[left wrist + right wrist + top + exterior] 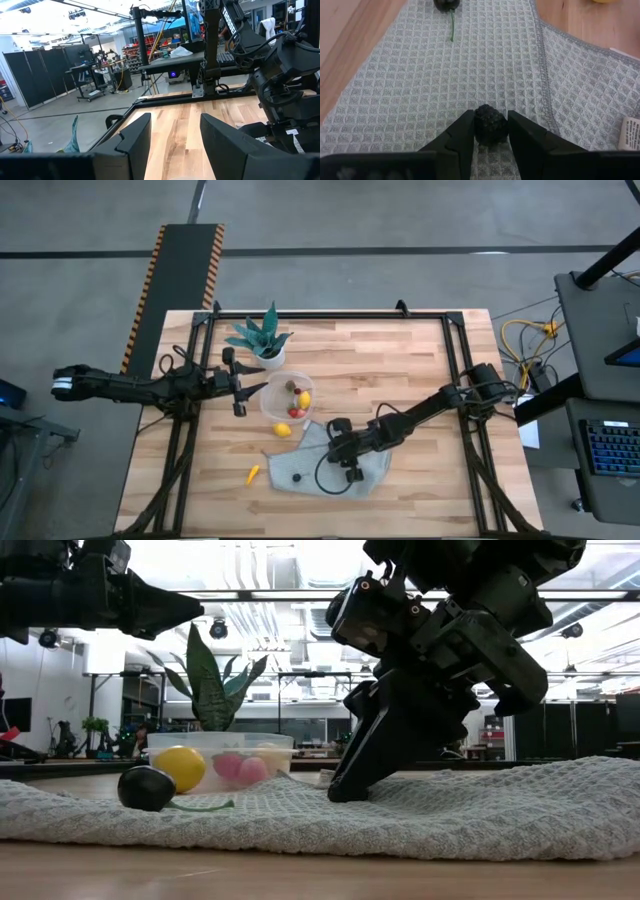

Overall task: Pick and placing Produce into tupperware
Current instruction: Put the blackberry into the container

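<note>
- High view: left gripper (240, 392) hovers at the tupperware (275, 406) rim, jaws parted, empty; produce lies inside.
- Low view: right gripper (345, 790) is down on the cloth (480, 810).
- Right wrist view: its fingers pinch a dark berry (490, 125) for lifting.

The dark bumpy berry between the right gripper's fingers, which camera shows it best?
The right wrist view: the dark berry fills the gap between the right gripper fingers, on the grey cloth. High and low views hide it behind the arm; the left wrist view misses it.
</note>
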### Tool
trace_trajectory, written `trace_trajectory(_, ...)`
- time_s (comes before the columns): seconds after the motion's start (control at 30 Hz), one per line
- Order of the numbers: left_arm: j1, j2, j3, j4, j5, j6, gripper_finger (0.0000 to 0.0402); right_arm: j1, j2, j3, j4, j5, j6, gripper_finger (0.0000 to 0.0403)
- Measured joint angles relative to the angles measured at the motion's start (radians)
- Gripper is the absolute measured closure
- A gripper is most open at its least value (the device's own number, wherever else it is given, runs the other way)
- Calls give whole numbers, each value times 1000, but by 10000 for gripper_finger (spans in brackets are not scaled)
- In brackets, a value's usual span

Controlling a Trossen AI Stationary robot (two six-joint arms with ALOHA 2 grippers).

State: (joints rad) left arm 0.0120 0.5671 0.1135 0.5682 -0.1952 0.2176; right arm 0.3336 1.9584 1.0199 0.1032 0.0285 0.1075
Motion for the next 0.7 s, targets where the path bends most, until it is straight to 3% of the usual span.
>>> trace_trajectory(0.33, 0, 0, 0, 0, 0, 0, 245, 0, 0, 0, 3, 0, 5, 333)
trace_trajectory(0.7, 0, 0, 0, 0, 0, 0, 245, 1, 2, 50, -9, -6, -3, 343)
